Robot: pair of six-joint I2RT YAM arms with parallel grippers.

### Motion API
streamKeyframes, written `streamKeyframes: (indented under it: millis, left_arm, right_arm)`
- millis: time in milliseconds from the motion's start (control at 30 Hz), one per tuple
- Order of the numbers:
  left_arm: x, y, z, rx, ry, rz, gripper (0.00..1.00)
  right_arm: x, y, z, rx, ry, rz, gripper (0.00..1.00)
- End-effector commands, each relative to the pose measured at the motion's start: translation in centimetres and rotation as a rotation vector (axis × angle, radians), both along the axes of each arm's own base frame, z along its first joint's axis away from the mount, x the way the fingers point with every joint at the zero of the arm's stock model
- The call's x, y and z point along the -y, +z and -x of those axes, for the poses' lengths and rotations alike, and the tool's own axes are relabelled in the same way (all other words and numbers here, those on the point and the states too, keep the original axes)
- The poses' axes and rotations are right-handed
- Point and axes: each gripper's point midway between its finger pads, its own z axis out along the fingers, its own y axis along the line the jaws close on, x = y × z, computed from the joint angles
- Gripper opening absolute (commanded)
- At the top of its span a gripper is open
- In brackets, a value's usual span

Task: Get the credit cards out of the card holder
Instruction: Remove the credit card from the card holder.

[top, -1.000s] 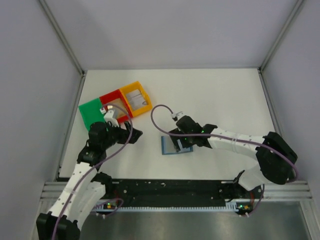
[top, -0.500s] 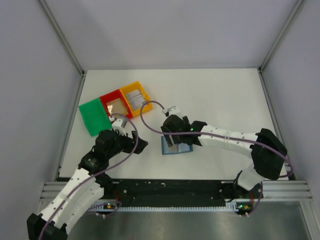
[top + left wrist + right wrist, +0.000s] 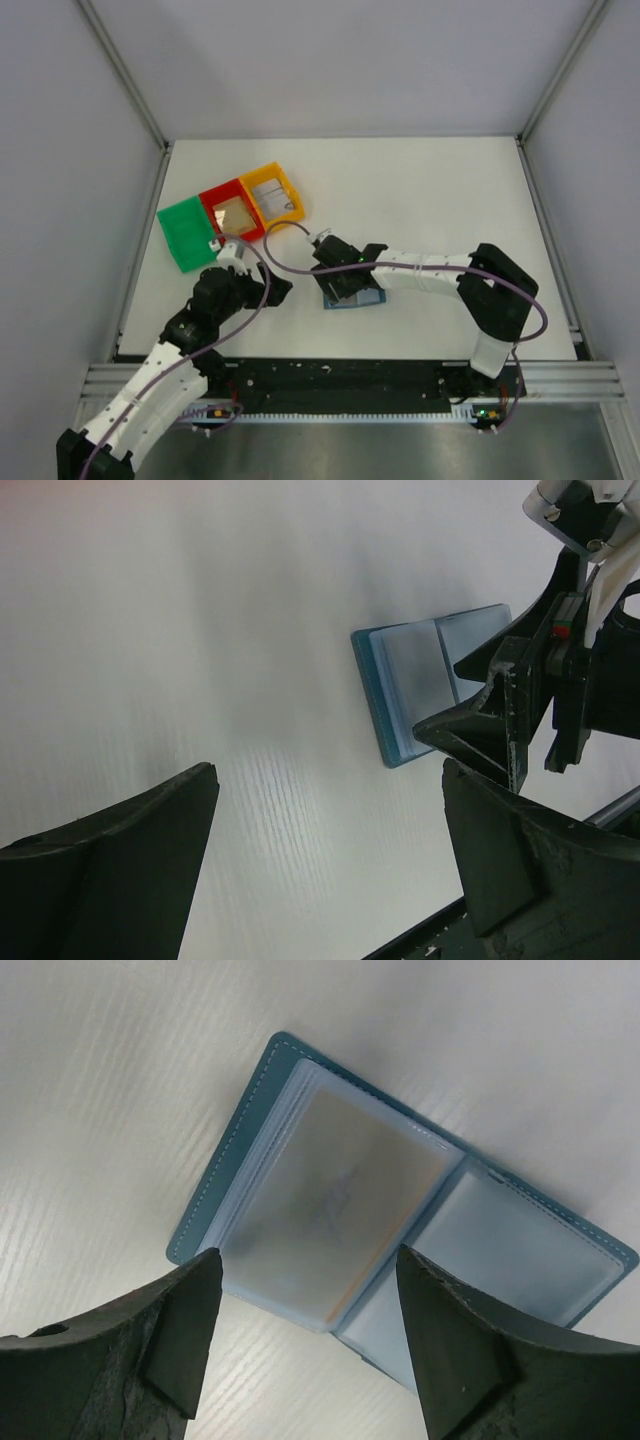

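Card holder lies open and flat on the white table, both panels spread with the paler pockets facing up.

- Right gripper: directly over the card holder, pointing down at it. The 2 fingers stand apart and straddle the near edge of 1 panel, with nothing clamped between them. Can't tell whether the tips touch the holder.
- That panel's frosted sleeve has a tan card inside, showing through the plastic. Several sleeve edges are stacked along the panel's outer side. The other panel shows only a pale blue pocket; its contents are unreadable.
- Left gripper: just left of the card holder, aimed toward it and clear of it. Jaws are wide apart with nothing between them. From its wrist camera the holder sits beyond the fingertips, and the right arm's wrist covers the holder's far end.
- 3 plastic trays sit in a row, back-left of the card holder and well apart from it. The yellow tray is nearest the holder, then the red tray, and the green tray is farthest.
- The yellow tray holds a pale flat card and the red tray holds a brownish flat card.
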Motion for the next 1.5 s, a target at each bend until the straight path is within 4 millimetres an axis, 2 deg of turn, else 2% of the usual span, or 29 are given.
streamKeyframes:
  millis: [0,167,300,367,433,467,600,733,1000,1167,1333,1400,1467]
  left_arm:
    - [0.0,0.6,-1.3,0.043,0.063,0.057,0.96]
    - [0.8,0.1,-1.7,0.016,0.052,0.077,0.96]
    - [1.6,-0.2,-1.7,-0.013,0.018,0.089,0.95]
    - [2.0,-0.3,-1.7,-0.027,-0.001,0.09,0.95]
    - [2.4,-0.3,-1.7,-0.042,-0.017,0.094,0.95]
    - [2.5,-0.4,-1.7,-0.048,-0.023,0.097,0.95]
    - [3.4,0.1,-2.0,-0.041,-0.053,0.134,0.94]
    - [4.2,0.6,-2.2,-0.043,-0.08,0.165,0.94]
    - [5.9,1.1,-2.5,-0.076,-0.124,0.234,0.93]
    - [6.8,1.5,-2.8,-0.097,-0.135,0.287,0.93]
    - [8.9,2.5,-3.1,-0.125,-0.181,0.36,0.9]
    - [9.9,2.4,-3.3,-0.155,-0.194,0.391,0.85]
    - [10.9,1.9,-3.4,-0.186,-0.2,0.414,0.75]
  right_arm:
    - [-2.9,0.8,0.1,0.007,0.07,-0.084,0.7]
    - [-1.5,-1.3,0.5,-0.01,0.048,-0.027,0.67]
    - [0.9,-3.2,0.8,-0.008,-0.002,0.043,0.56]
    - [1.7,-3.6,0.9,0.0,-0.017,0.067,0.54]
    - [2.2,-3.7,0.9,0.007,-0.026,0.078,0.45]
    - [2.2,-3.7,0.9,0.006,-0.022,0.078,0.45]
    - [1.0,-2.4,1.0,0.007,0.003,0.01,0.4]
    - [-0.2,-0.3,0.9,0.015,0.014,-0.085,0.24]
    - [0.1,2.1,-0.1,-0.007,-0.057,-0.267,0.0]
    - [-0.6,4.0,-0.5,-0.022,-0.065,-0.388,0.0]
    - [-0.3,5.4,-1.3,-0.055,-0.125,-0.54,0.0]
    - [0.1,5.6,-1.5,-0.081,-0.155,-0.6,0.0]
    - [0.5,5.1,-1.4,-0.113,-0.183,-0.636,0.0]
